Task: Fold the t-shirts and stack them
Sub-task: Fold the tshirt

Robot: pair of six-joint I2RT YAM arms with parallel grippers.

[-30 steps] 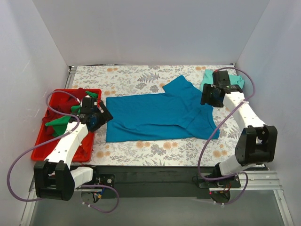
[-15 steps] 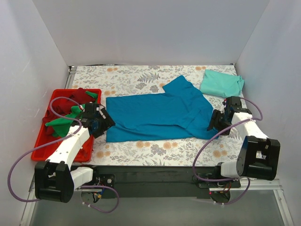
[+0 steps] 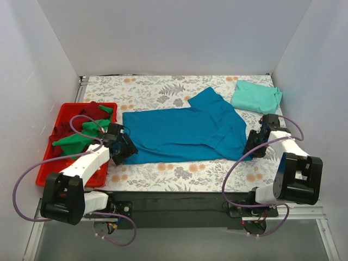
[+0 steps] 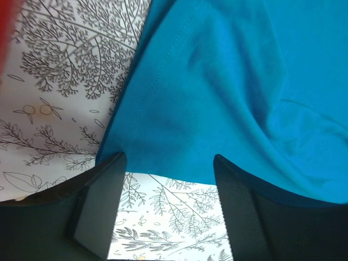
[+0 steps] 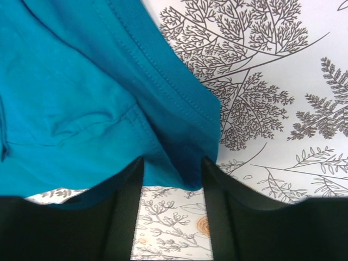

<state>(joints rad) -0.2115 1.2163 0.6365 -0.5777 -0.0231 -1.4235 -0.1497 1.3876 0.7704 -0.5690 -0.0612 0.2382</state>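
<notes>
**Blue shirt point(image 3: 185, 133), spread flat on the counter point(image 3: 157, 89) just right of the tray point(image 3: 44, 163); a tool at each near corner.**

Risks, as we judge them: either tool may close on the top layer only, or catch nothing, because the cloth edge sits barely inside the gap. One corner rising without the other would skew the fold. Long axis runs straight away from the tray: hem at the tray end, sleeves at the far end, one sleeve angled toward the back. Left tool point(image 4: 167, 163): fingers apart, straddling the near hem corner, nothing clamped. Right tool point(image 5: 172, 163): fingers apart around the near sleeve edge, nothing clamped. Mint shirt point(image 3: 255, 96) lies folded, farthest from the tray.
</notes>
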